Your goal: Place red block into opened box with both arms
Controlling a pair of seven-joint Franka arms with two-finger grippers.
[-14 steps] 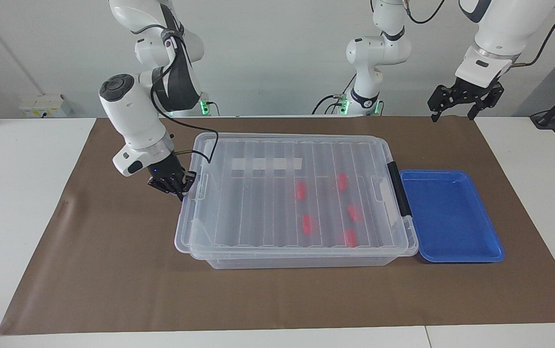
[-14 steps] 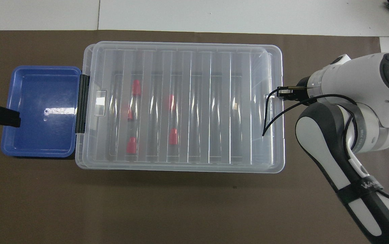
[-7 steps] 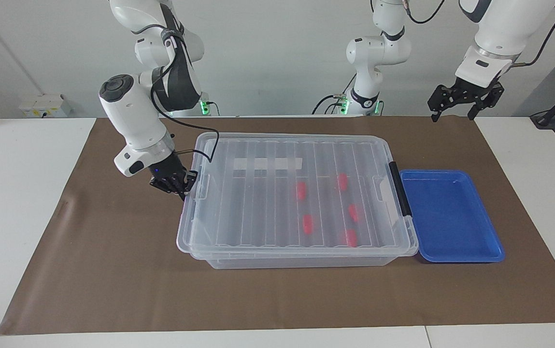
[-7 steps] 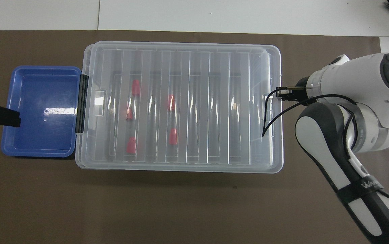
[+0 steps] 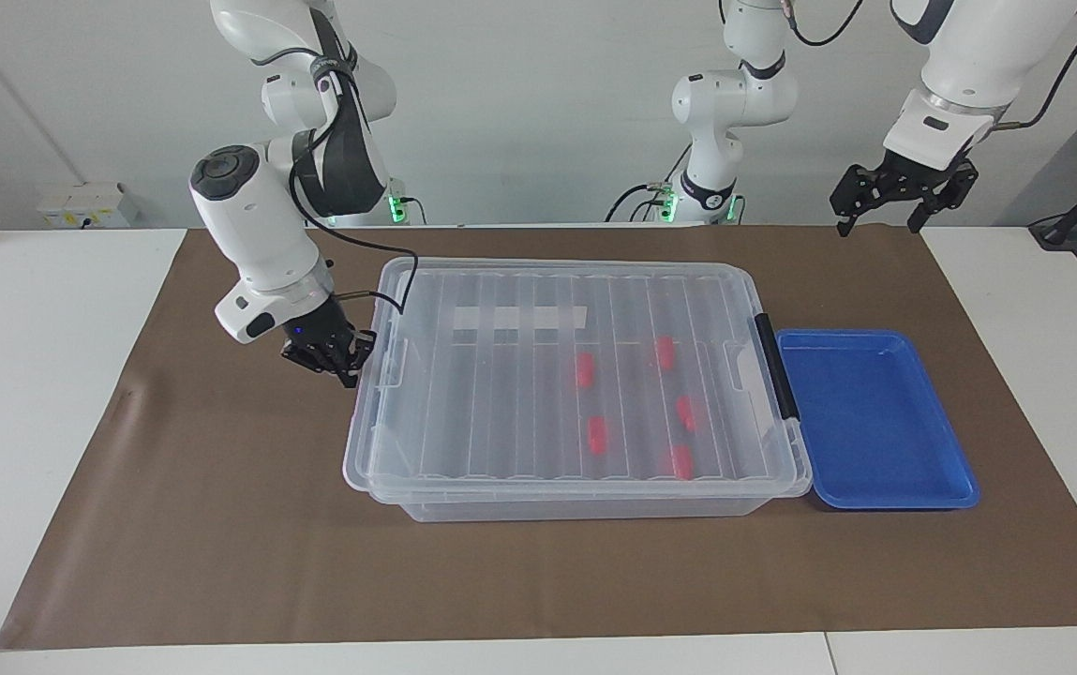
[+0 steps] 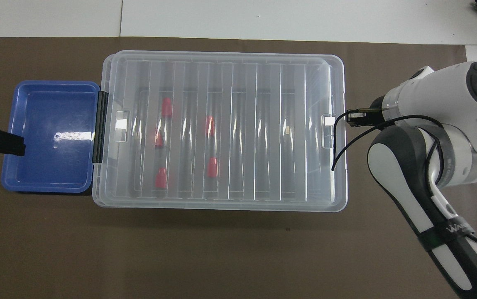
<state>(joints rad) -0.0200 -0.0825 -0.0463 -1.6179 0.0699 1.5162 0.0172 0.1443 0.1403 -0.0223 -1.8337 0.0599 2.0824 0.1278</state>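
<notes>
The clear box (image 5: 575,507) (image 6: 221,206) sits mid-mat with its ribbed lid (image 5: 501,394) lying on top of it. Several red blocks (image 5: 583,370) (image 6: 166,108) lie inside, toward the left arm's end, seen through the lid. My right gripper (image 5: 343,364) (image 6: 349,117) hangs low just off the box's end toward the right arm, level with the lid's end tab (image 6: 328,131). It holds nothing that I can see. My left gripper (image 5: 890,208) (image 6: 14,144) waits open, raised above the blue tray's outer edge.
A shallow blue tray (image 5: 875,422) (image 6: 51,137) lies against the box's black end handle (image 5: 775,366) at the left arm's end. A brown mat (image 5: 219,525) covers the table around them. A black cable (image 6: 340,145) from the right arm hangs over the lid's end.
My right gripper has drawn back a little from the box's end tab and now stands apart from it. The lid has shifted slightly. The left arm has not moved.
</notes>
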